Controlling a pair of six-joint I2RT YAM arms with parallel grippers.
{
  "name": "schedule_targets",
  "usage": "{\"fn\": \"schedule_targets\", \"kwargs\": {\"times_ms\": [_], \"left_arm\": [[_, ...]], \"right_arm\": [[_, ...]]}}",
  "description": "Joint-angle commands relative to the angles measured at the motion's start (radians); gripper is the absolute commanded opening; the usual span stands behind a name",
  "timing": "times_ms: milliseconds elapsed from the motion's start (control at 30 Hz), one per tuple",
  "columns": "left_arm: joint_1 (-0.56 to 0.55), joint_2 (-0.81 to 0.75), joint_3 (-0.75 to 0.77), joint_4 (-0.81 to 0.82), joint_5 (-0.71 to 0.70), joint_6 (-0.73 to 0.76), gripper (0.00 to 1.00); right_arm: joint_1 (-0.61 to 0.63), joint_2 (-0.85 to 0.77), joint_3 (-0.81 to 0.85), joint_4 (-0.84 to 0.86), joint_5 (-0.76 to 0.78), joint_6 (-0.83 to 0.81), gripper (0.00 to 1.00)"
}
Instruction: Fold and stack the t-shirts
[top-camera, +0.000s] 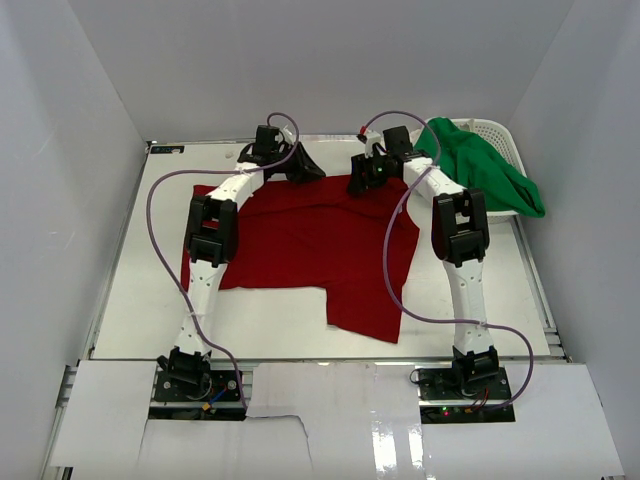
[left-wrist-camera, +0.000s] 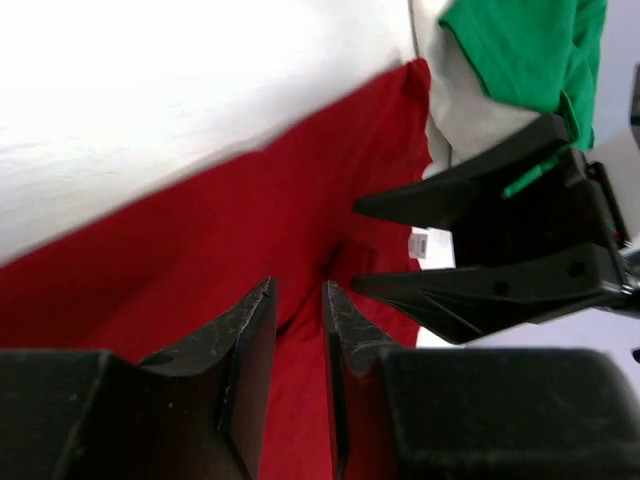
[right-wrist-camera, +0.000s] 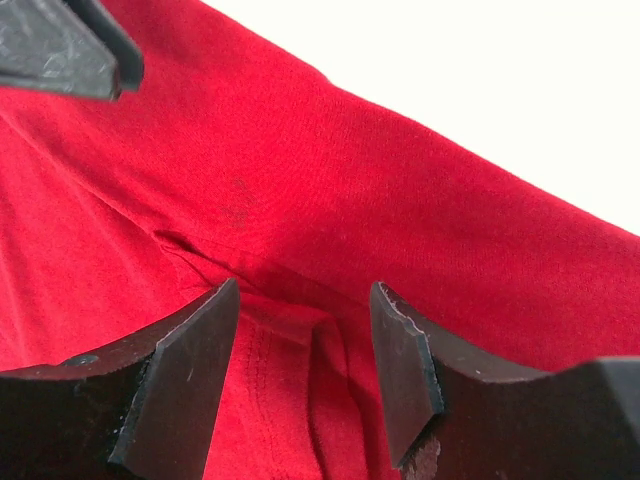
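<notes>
Closest in, the left arm's base (top-camera: 190, 372) and the right arm's base (top-camera: 465, 375) sit at the near edge of the table (top-camera: 130, 310), with both arms reaching out to the far side. The red t-shirt (top-camera: 310, 235) is spread pretty flat across the middle of the table, and 1 flap hangs further toward the near edge on the right.

The green t-shirt (top-camera: 480, 165) isn't on the table. It's bunched up at the far right corner, draped over the white slotted basket (top-camera: 492, 127) and spilling over its near rim.

Both grippers are down at the far edge of the red t-shirt, near the collar and close together, tips pointing at each other. There's a small white label (left-wrist-camera: 420, 243) on the cloth right by them. The left gripper (left-wrist-camera: 297, 285) has just a narrow gap between its jaws with red cloth showing through. Honestly can't tell if it's nipping a fold or not. The right gripper (right-wrist-camera: 305, 288) is spread wide just over a wrinkle in the red cloth, with nothing pinched.
</notes>
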Motion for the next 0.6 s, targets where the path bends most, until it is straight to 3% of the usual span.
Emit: {"fn": "schedule_targets", "kwargs": {"times_ms": [0, 567], "left_arm": [[-0.007, -0.041, 0.016, 0.028, 0.051, -0.016, 0.36], [-0.033, 0.002, -0.069, -0.037, 0.005, 0.036, 0.36]], "right_arm": [[0.000, 0.004, 0.018, 0.029, -0.036, -0.029, 0.61], [-0.004, -0.076, -0.109, 0.038, -0.080, -0.039, 0.59]]}}
